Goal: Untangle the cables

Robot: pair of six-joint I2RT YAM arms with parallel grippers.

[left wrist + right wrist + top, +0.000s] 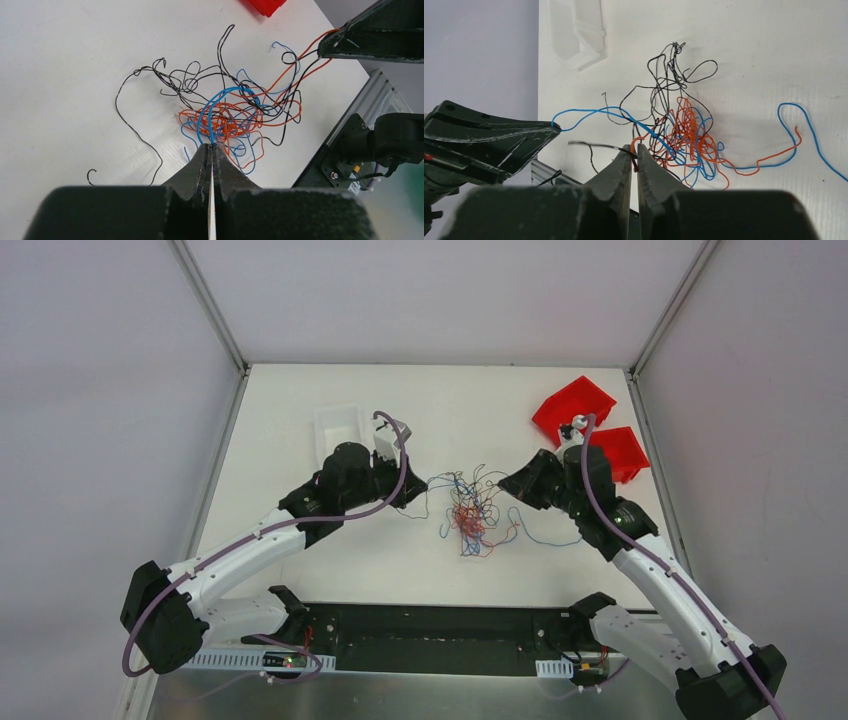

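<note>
Cables [472,522] lie bunched mid-counter [470,400], at 12 from the bases. Your L gripper [210,146] is pinched closed on a blue strand [589,110]. R gripper [634,149] is closed on black + orange ones. Pull apart too hard & the knot prob. cinches, or a strand slips free.

Arms two: left arm [250,545], right arm [655,565]. Grippers two: left gripper [210,146], right gripper [634,148]. Red bins [572,402] two. White tray [336,416] one. Cables [472,515]: one tangle, strands uncountable.

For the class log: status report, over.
Left gripper shut on blue cable. Right gripper shut on orange and black strands. Tangle knotted between them. No obstruction.
</note>
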